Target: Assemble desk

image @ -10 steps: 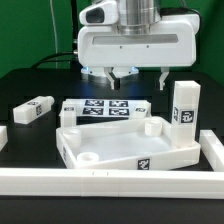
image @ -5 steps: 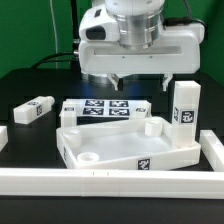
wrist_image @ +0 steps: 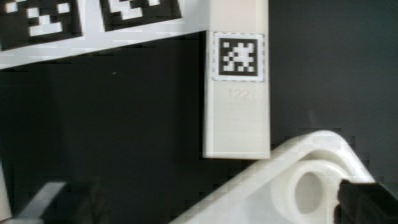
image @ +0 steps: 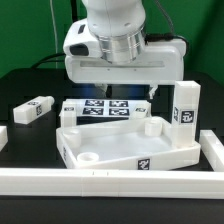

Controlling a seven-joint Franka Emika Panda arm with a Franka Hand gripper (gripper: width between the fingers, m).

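Note:
The white desk top (image: 120, 145) lies at the table's front with its raised rim and round corner sockets up. My gripper (image: 130, 97) hangs open above the marker board (image: 104, 108), just behind the desk top, holding nothing. One tagged leg (image: 185, 108) stands upright at the exterior view's right. Another leg (image: 33, 110) lies at the left. In the wrist view a tagged leg (wrist_image: 237, 85) lies flat on the black table. It rests beside a socketed corner of the desk top (wrist_image: 302, 165) and the marker board (wrist_image: 89, 20). My gripper (wrist_image: 205, 205) shows only dark fingertips (wrist_image: 370, 200), spread wide.
A long white rail (image: 110, 185) edges the table's front and runs up the exterior view's right side (image: 213, 150). A small white piece (image: 3, 135) shows at the left edge. The table surface is black.
The gripper has shifted toward the exterior view's left and come closer over the marker board. Its jaws have stayed open. The parts have not moved.

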